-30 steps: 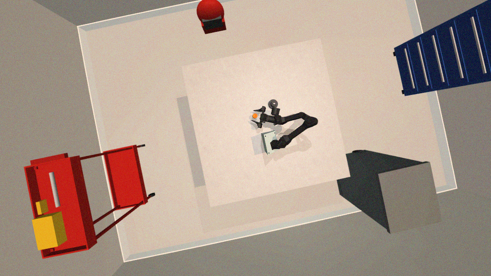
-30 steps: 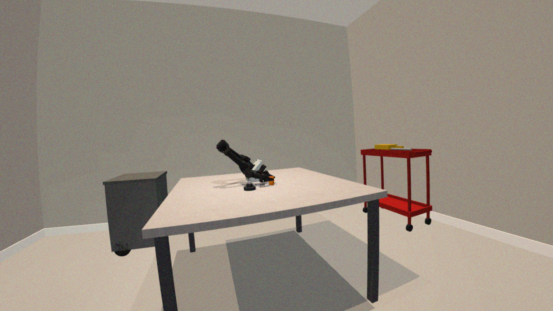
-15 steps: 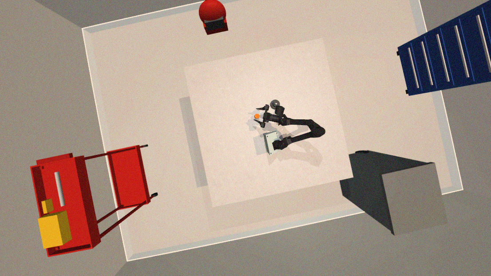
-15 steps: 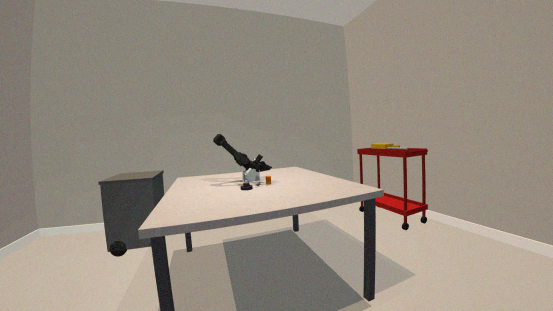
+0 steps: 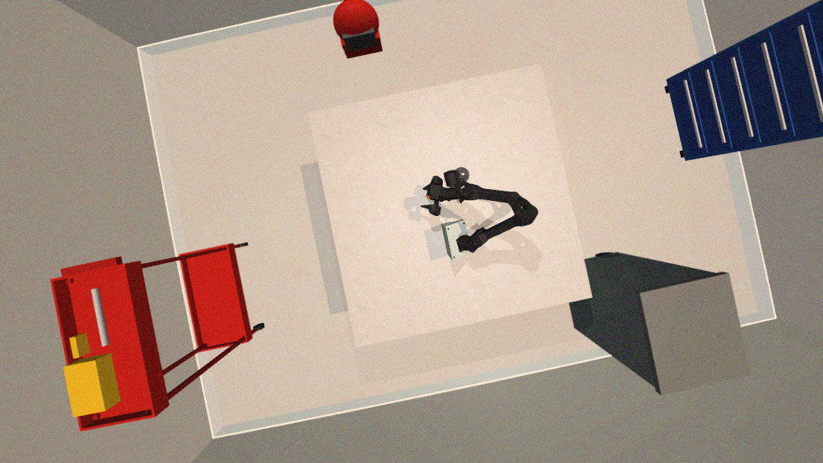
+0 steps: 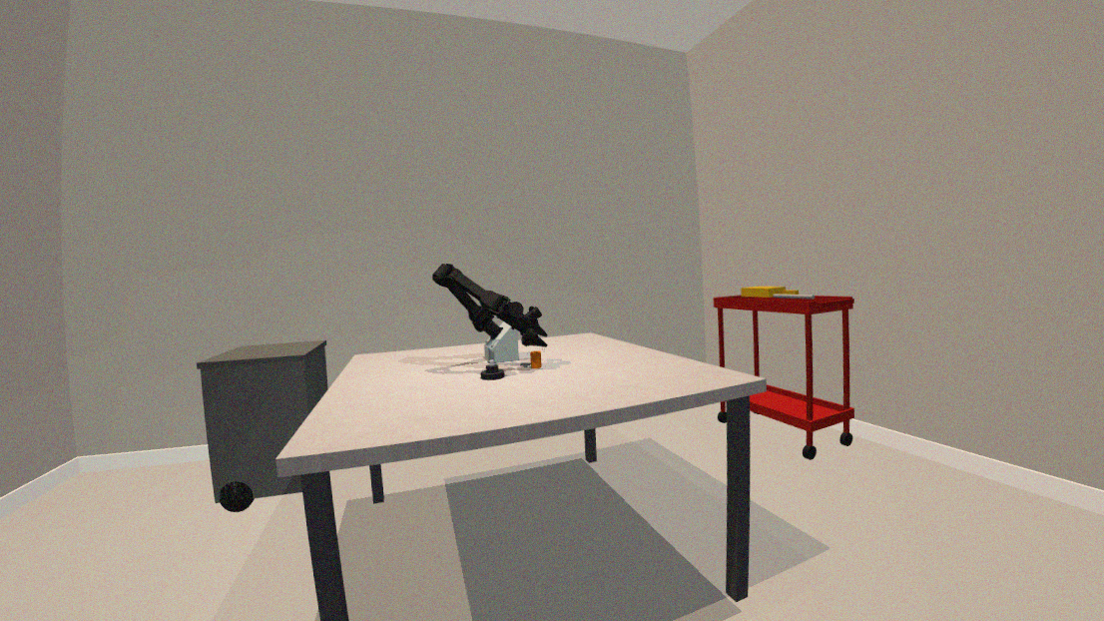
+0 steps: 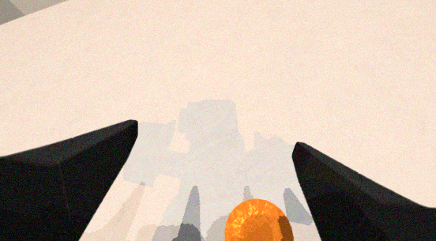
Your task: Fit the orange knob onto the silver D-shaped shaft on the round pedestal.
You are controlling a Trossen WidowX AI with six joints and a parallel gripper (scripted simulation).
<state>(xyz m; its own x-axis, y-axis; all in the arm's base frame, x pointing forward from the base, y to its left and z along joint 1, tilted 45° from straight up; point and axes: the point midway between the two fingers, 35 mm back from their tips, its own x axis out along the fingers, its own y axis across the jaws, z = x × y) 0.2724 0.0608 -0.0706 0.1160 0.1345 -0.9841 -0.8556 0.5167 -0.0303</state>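
The orange knob (image 5: 428,196) (image 6: 535,359) (image 7: 257,224) stands upright on the table, mostly hidden by the arm in the top view. Its underside hole is hidden. My gripper (image 6: 544,338) (image 7: 217,138) is open and empty, above the knob and tilted downward. In the wrist view the knob shows at the bottom edge, nearer the right finger. The dark round pedestal (image 5: 466,178) (image 6: 491,374) stands on the table apart from the knob, partly beside the arm's wrist in the top view. The shaft's flat side is too small to make out.
The arm's pale base block (image 5: 452,242) (image 6: 502,347) stands on the table (image 5: 376,300) (image 6: 635,385) near the knob and pedestal. A red cart (image 5: 215,297) (image 6: 814,305), a dark bin (image 5: 618,294) (image 6: 252,418) and a blue ladder (image 5: 734,106) stand off the table.
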